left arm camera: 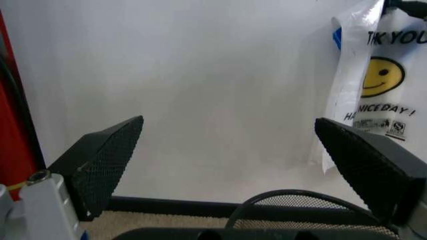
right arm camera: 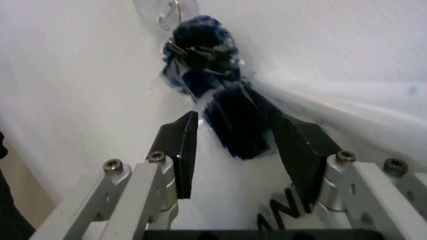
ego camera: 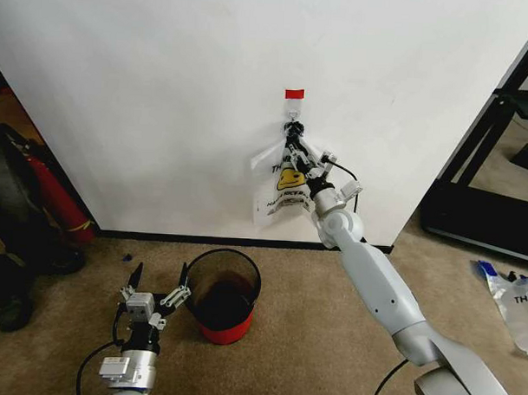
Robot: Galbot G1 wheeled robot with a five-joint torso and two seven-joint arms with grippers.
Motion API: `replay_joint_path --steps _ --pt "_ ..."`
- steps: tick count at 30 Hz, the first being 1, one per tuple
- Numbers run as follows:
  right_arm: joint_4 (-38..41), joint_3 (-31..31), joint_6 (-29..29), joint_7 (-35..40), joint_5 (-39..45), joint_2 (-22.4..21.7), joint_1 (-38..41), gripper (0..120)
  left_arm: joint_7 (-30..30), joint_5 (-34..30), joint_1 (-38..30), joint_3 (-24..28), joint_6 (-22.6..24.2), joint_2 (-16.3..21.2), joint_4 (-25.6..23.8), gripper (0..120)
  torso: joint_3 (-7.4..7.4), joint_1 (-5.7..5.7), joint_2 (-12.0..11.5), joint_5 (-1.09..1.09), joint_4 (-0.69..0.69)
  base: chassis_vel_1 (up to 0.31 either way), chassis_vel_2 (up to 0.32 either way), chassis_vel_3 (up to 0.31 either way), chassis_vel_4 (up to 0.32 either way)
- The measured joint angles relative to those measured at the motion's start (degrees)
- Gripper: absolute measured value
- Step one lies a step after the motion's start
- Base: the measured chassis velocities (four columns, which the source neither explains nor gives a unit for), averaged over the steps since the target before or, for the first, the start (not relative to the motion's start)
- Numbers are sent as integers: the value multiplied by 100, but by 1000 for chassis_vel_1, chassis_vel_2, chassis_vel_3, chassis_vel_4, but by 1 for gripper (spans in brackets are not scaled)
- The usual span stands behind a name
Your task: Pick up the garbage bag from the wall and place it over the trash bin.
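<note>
The garbage bag (ego camera: pixel 282 185), see-through with a yellow smiley, hangs on the white wall (ego camera: pixel 164 90) from a hook (ego camera: pixel 293 119) under a red tape strip (ego camera: pixel 294 94). My right gripper (ego camera: pixel 294 147) is raised to the bag's top. In the right wrist view, its open fingers (right arm camera: pixel 183 145) stand on either side of the bunched blue handles (right arm camera: pixel 200 55) just below the hook. The trash bin (ego camera: pixel 244 266), black inside and red outside, stands on the carpet below. My left gripper (ego camera: pixel 160 279) hovers open just left of the bin rim (left arm camera: pixel 300 197), with the bag (left arm camera: pixel 380 85) ahead.
A red fire extinguisher (ego camera: pixel 60 203) and dark gear stand at the left wall. A black frame (ego camera: pixel 490 171) stands at the right. Another printed bag (ego camera: pixel 512 301) lies flat on the carpet at the right. A black baseboard (ego camera: pixel 202 239) runs along the wall.
</note>
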Motion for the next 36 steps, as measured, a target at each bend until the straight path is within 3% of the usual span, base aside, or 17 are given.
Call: replay_joint_path --steps 6,9,26,36 --pt "-77 -11 -16 -52 30 -37 42 34 -1 0 -10 0 0 7 9 100 0 0 0 0 0 0 0 0 0" --pt "-113 -49 -18 -74 30 -38 80 23 -1 0 -25 6 3 5 11 100 0 0 0 0 0 0 0 0 0" --pt "-218 -40 -29 -93 20 -10 176 15 -1 -6 -2 6 6 -2 2 100 0 0 0 0 0 0 0 0 0" --pt "-315 -52 -29 -94 -4 32 234 0 -1 -15 -5 -5 2 3 -15 100 0 0 0 0 0 0 0 0 0"
